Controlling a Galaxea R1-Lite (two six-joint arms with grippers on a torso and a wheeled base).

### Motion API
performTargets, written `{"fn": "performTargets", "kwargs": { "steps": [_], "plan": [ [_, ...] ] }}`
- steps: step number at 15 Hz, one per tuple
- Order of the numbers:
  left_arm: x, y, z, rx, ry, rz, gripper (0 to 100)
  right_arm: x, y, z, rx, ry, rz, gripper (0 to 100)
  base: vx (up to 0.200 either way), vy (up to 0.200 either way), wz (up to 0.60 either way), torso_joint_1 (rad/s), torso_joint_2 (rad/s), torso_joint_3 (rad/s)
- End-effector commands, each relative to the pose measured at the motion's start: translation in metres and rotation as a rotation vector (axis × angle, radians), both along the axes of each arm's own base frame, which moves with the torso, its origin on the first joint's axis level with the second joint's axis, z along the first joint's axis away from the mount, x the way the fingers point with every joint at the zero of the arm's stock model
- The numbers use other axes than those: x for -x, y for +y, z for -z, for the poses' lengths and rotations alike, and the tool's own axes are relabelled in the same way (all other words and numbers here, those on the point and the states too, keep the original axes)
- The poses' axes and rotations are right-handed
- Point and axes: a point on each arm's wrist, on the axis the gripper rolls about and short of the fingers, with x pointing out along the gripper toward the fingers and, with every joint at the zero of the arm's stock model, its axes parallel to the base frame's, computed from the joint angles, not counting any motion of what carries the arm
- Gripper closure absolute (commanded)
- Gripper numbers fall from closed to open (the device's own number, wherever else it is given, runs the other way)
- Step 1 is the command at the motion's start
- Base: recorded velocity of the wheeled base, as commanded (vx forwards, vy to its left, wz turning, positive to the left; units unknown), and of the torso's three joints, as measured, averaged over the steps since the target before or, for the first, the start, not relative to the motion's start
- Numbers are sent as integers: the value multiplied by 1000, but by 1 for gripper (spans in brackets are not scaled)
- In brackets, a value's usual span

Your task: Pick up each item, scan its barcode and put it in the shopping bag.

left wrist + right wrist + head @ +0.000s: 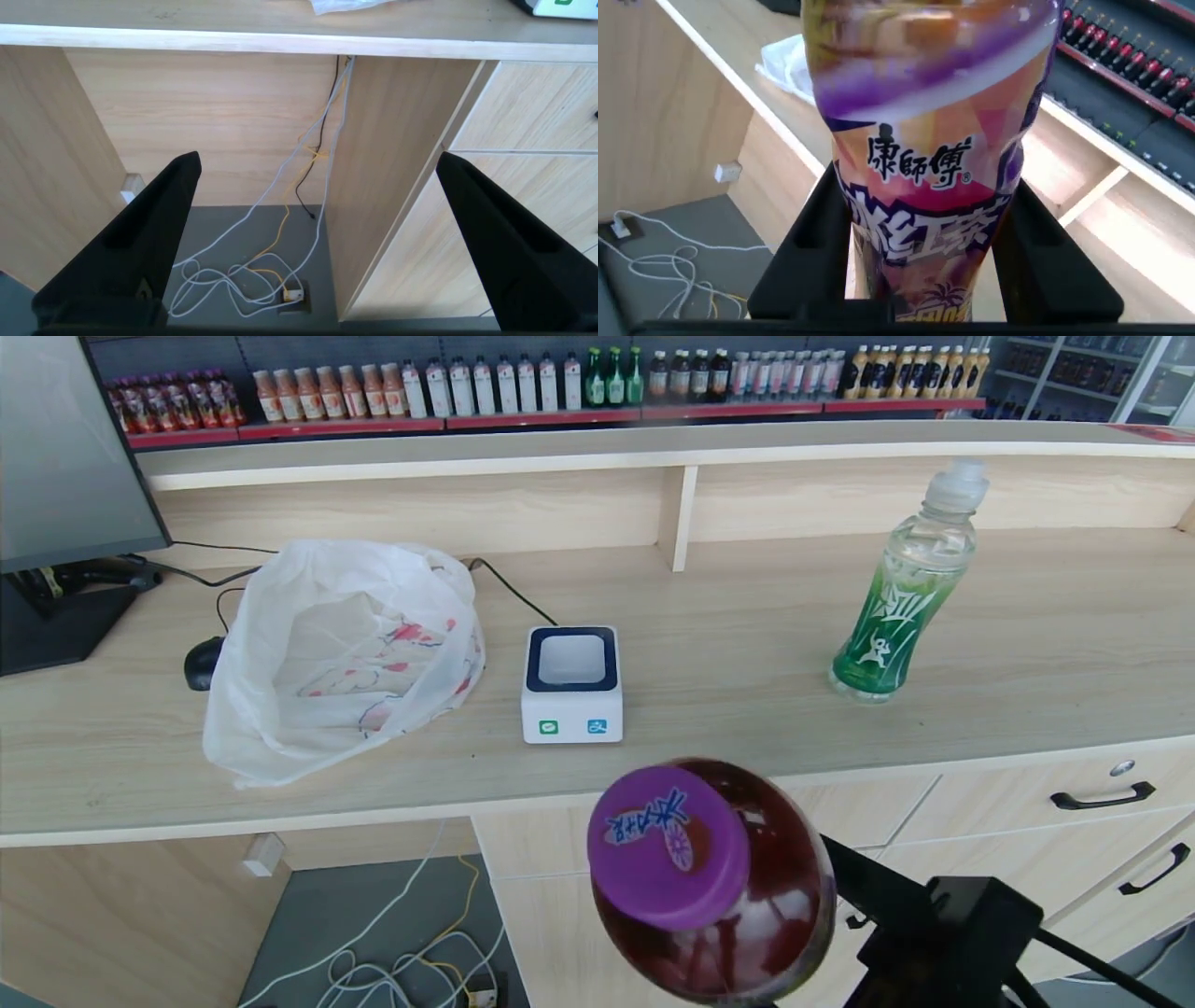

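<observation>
Head view: bottle point(714, 882) gripped by right pincer point(929, 252), short of scanner point(571, 683); next, barcode over its window. Left pincer point(318, 163) spread, empty.

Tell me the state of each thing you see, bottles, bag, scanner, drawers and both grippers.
Purple-capped bottle: capped, held in the air.
Green bottle: capped, upright on the counter.
Shopping bag: open, on the counter.
Scanner: nothing on it.
Drawers: shut.
Left gripper: open, empty.
Right gripper: shut on the purple-capped bottle.
</observation>
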Motion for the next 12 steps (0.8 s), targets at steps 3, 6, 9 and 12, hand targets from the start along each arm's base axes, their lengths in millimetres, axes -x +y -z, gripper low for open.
{"fn": "performTargets", "kwargs": {
  "steps": [3,6,9,12],
  "plan": [
    [0,0,0,0,-1,1,0,-36,-1,11,-142,194,72,100,0,0,0,0,0,0],
    [0,0,0,0,-1,-1,0,-58,-6,12,-308,327,99,100,0,0,0,0,0,0],
    [0,0,0,0,-1,-1,0,-81,-11,-3,-409,317,65,100,0,0,0,0,0,0],
    [0,0,0,0,-1,-1,0,-119,-30,-22,-481,257,41,100,0,0,0,0,0,0]
  ]
}}
